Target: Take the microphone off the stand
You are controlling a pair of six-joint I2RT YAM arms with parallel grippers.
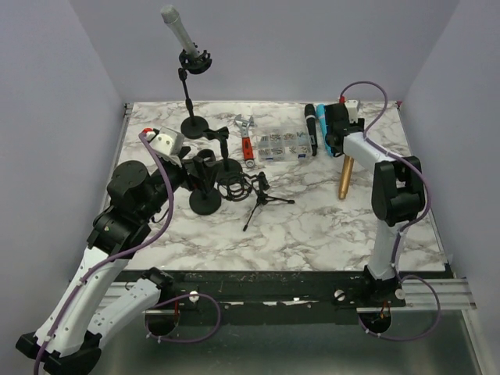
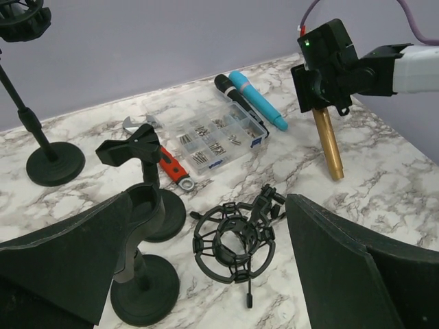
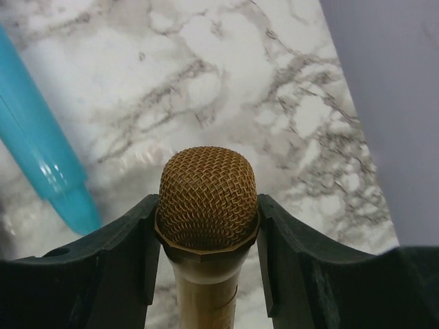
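Observation:
A grey microphone (image 1: 178, 30) sits tilted in the clip of a tall black stand (image 1: 191, 98) at the back left; only that stand's base (image 2: 53, 163) and clip show in the left wrist view. My right gripper (image 3: 207, 212) is shut on the mesh head of a gold microphone (image 3: 206, 199), whose body (image 1: 344, 178) slants down from the grip near the right edge. My left gripper (image 2: 209, 205) is open and empty, its jaws wide apart above a black shock mount (image 2: 233, 240) and beside an empty short stand (image 2: 140, 226).
A black microphone (image 1: 310, 129) and a blue microphone (image 1: 320, 130) lie at the back right. A clear parts box (image 1: 281, 144) and a red-handled wrench (image 1: 247, 141) lie mid-table. A second empty clip stand (image 2: 140, 154) and a small tripod (image 1: 266, 199) stand centre-left.

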